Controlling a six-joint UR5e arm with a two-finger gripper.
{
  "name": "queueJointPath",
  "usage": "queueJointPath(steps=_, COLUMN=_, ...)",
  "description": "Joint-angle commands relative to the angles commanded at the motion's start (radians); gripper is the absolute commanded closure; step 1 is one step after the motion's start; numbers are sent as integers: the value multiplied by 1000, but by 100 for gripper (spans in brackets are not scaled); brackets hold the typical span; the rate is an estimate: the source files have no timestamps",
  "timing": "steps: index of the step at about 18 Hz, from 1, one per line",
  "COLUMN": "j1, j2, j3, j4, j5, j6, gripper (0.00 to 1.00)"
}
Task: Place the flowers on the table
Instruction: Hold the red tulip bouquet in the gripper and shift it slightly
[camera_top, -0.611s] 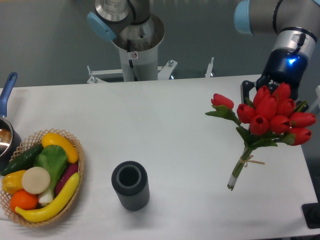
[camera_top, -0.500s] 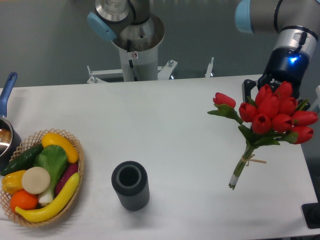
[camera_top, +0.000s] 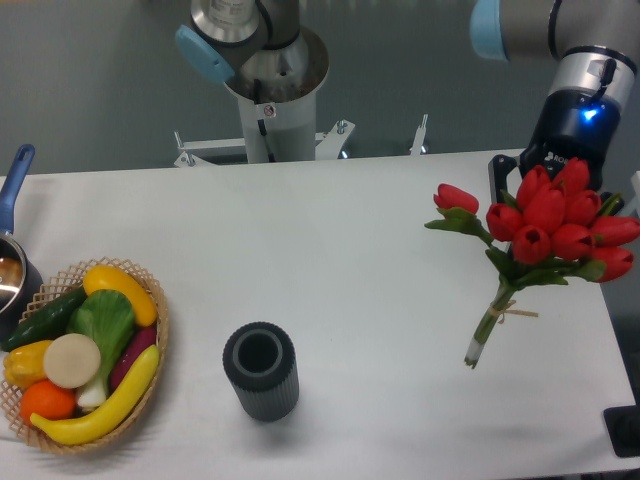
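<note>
The flowers (camera_top: 548, 220), a tied bunch of red tulips with green leaves, hang tilted at the right side of the white table (camera_top: 340, 260). The heads point up and right; the stem end (camera_top: 473, 355) points down and left, well above the tabletop. My gripper (camera_top: 545, 190) comes down from the upper right and is shut on the bunch. The tulip heads hide most of it, and only one dark finger (camera_top: 497, 172) shows to their left. The dark ribbed vase (camera_top: 261, 371) stands empty near the front middle, far left of the flowers.
A wicker basket of vegetables (camera_top: 80, 352) sits at the front left, with a pot with a blue handle (camera_top: 14, 205) behind it. The arm's base column (camera_top: 272, 95) stands behind the table. A dark object (camera_top: 622, 432) is at the front right corner. The table's right edge is near the flowers.
My gripper and the flowers have shifted a little to the right and up in the image. The vase and basket have not moved.
</note>
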Motion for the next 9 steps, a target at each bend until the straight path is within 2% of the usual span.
queueJointPath(steps=5, j1=-24, j2=23, j3=-20, j4=0, j5=172, j6=8, gripper=61)
queueJointPath(steps=9, j1=-90, j2=29, j3=-35, j4=0, j5=400, j6=41, gripper=62)
